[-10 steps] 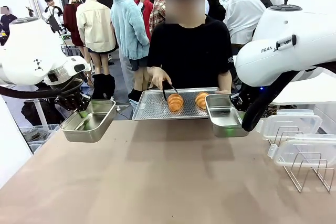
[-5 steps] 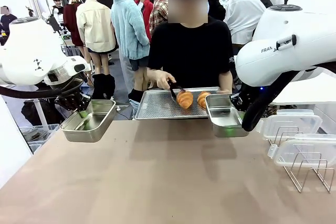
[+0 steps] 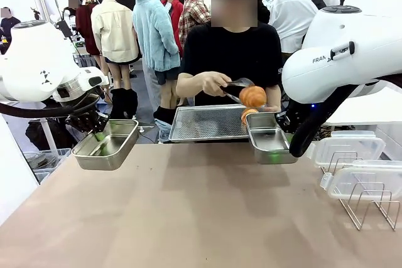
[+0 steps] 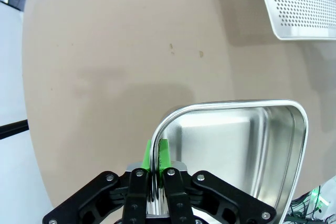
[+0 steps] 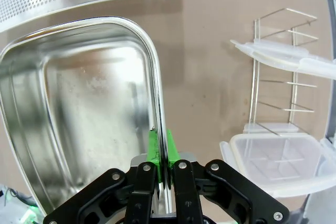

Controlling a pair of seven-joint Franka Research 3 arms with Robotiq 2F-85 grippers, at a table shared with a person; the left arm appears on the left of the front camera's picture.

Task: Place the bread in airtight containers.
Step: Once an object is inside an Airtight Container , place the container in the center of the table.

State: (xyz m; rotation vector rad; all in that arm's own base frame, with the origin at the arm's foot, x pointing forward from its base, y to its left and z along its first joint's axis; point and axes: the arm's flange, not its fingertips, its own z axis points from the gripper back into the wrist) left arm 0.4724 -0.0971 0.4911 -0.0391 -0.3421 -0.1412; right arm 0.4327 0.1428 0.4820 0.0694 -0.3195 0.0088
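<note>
Front: tongs [image 3: 231,86] hold one roll [image 3: 252,96] above the right pan [image 3: 270,141], offered up for loading. The second roll [image 3: 247,115] lies on the tray [image 3: 201,123]. The right arm [image 3: 339,61] reads "FRAN".

Left wrist: the left end effector [image 4: 155,174] is clamped on the rim of the empty left pan [image 4: 231,140].

Right wrist: the right end effector [image 5: 163,169] pinches its pan's rim likewise.

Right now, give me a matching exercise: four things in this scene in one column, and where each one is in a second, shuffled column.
1 upper croissant
2 lower croissant
3 left pan
4 clear lids

A resting on the wire rack
B pinched at its rim by the left end effector
C on the perforated tray, by the right pan
D held in the tongs

Pairs: 1-D, 2-C, 3-B, 4-A
</note>
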